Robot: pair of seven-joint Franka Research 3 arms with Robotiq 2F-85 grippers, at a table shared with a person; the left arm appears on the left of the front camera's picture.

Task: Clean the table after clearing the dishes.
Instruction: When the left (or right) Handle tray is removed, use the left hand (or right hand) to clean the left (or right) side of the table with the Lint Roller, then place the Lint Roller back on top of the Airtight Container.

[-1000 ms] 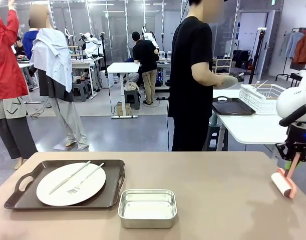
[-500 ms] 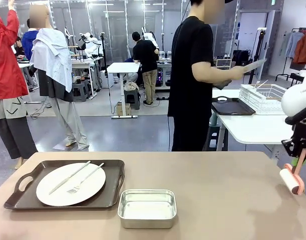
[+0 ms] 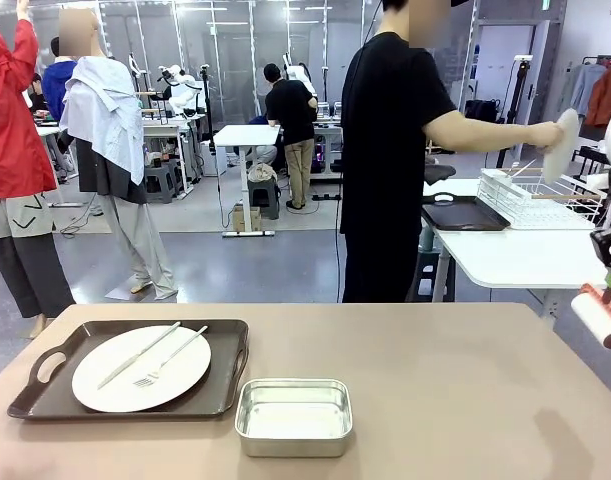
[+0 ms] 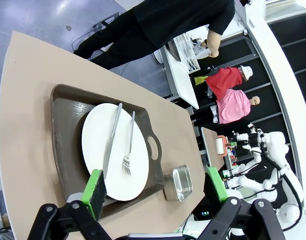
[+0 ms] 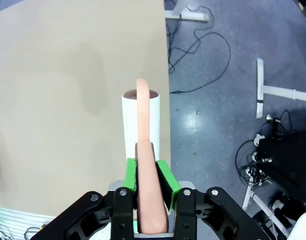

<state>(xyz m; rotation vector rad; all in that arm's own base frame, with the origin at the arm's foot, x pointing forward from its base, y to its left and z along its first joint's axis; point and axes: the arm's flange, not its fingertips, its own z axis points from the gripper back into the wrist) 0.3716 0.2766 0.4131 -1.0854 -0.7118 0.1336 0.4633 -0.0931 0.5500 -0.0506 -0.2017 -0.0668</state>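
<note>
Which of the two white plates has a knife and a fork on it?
The plate on the dark tray on the big table carries them. The other plate is held up in the person's hand by the white rack.

A steel tin (image 3: 293,416) lies nearer than the wire rack (image 3: 520,200) on the white side table (image 3: 510,260).

Front view's right edge cuts off the lint roller (image 3: 597,316).

White plate (image 3: 175,385) on dark brown tray (image 3: 228,365), beige table (image 3: 445,390), shiny silver tin (image 3: 293,418), pink-handled white roller (image 5: 130,125).
</note>
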